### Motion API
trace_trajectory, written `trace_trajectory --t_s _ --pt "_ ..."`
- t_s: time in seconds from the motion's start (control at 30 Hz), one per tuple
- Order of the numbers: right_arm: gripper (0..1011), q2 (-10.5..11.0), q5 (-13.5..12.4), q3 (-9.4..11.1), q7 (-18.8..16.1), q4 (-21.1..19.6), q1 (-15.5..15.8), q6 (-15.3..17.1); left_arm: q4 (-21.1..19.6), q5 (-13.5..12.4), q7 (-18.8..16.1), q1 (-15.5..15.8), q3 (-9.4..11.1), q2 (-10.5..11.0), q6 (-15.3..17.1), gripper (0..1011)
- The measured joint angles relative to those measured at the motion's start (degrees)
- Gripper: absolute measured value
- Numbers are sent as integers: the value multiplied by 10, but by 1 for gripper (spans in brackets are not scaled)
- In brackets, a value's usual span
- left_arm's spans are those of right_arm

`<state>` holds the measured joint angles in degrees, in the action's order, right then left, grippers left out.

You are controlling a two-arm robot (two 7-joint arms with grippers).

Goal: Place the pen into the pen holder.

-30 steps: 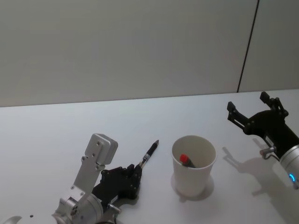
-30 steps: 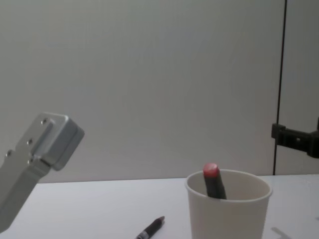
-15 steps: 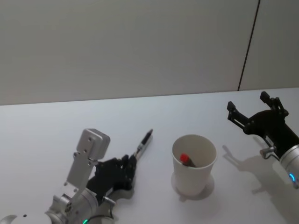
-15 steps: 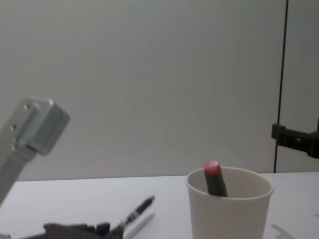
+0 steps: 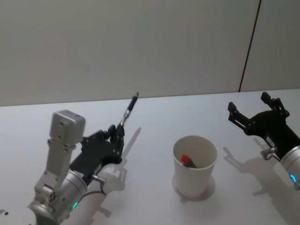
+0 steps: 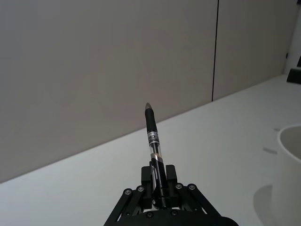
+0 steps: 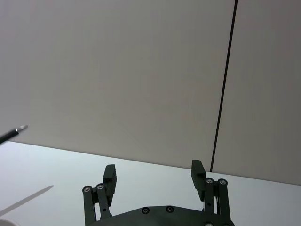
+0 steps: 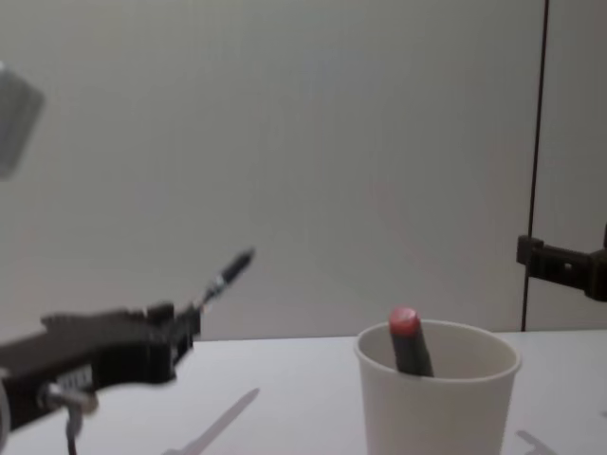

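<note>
Pen (image 5: 128,108) is clamped by its rear end between the fingers of your left gripper (image 5: 116,135), lifted off the table (image 5: 154,110). It slants up and forward out of the jaws, tip leading. Its thin shadow (image 5: 134,136) falls on the table just beside the gripper. To the right of that gripper, well apart from it, the pen holder (image 5: 192,180) stands upright, a white paper cup. A red-capped marker (image 5: 185,160) leans inside it against the wall. Farther right again, your right gripper (image 5: 248,102) hovers above the table with its jaws spread and nothing between them. The table is plain white and matte. Beyond both grippers it meets a pale grey wall (image 5: 140,47), crossed on the right by one dark vertical seam (image 5: 248,47).
</note>
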<state>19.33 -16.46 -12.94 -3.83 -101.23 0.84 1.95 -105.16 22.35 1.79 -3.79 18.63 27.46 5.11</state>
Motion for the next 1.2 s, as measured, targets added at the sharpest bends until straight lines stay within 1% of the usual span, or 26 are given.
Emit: trace_trajectory --t_s 0.2,0.23,0.3,0.33,0.4,0.43,0.47,0.63,0.67,0.73,0.77,0.83,0.87,0.97,1.17,1.2 --pt "1001 0 0 0 0 0 0 0 -13 10 -6 0 -10 2 -35 186" --pt "1001 0 0 0 0 0 0 0 -16 14 -6 1 -13 3 -47 186" --pt "1001 0 0 0 0 0 0 0 -19 17 -6 3 -16 3 -57 186" --pt "1002 0 0 0 0 0 0 0 -22 21 -5 4 -19 3 -68 186" --pt "1001 0 0 0 0 0 0 0 -25 26 -2 7 -23 2 -83 186" --pt "1001 0 0 0 0 0 0 0 -25 26 -2 7 -23 2 -83 186" --pt "1001 0 0 0 0 0 0 0 -27 30 1 10 -25 1 -95 186" --pt "1001 -2 0 0 -5 -1 -3 1 -33 44 16 20 -33 -4 -130 186" --pt "1001 -2 0 0 -5 -1 -3 1 -33 44 16 20 -33 -4 -130 186" --pt "1001 -4 -3 0 -13 -4 -9 3 -35 53 27 28 -38 -8 -150 186" --pt "1001 -4 -3 0 -13 -4 -9 3 -35 53 27 28 -38 -8 -150 186" --pt "1001 -7 -7 -1 -22 -7 -13 5 -36 61 38 38 -42 -13 -168 186" --pt "1001 -7 -9 -1 -25 -8 -14 6 -36 61 38 38 -42 -13 -168 186" --pt "1001 -11 -19 -2 -42 -14 -21 12 -36 73 53 50 -46 -20 -190 186" --pt "1001 -17 -38 -4 -70 -26 -32 21 -36 90 75 68 -52 -30 -215 186" --pt "1001 -18 -45 -4 -79 -29 -35 24 -36 91 77 69 -52 -30 -217 186"
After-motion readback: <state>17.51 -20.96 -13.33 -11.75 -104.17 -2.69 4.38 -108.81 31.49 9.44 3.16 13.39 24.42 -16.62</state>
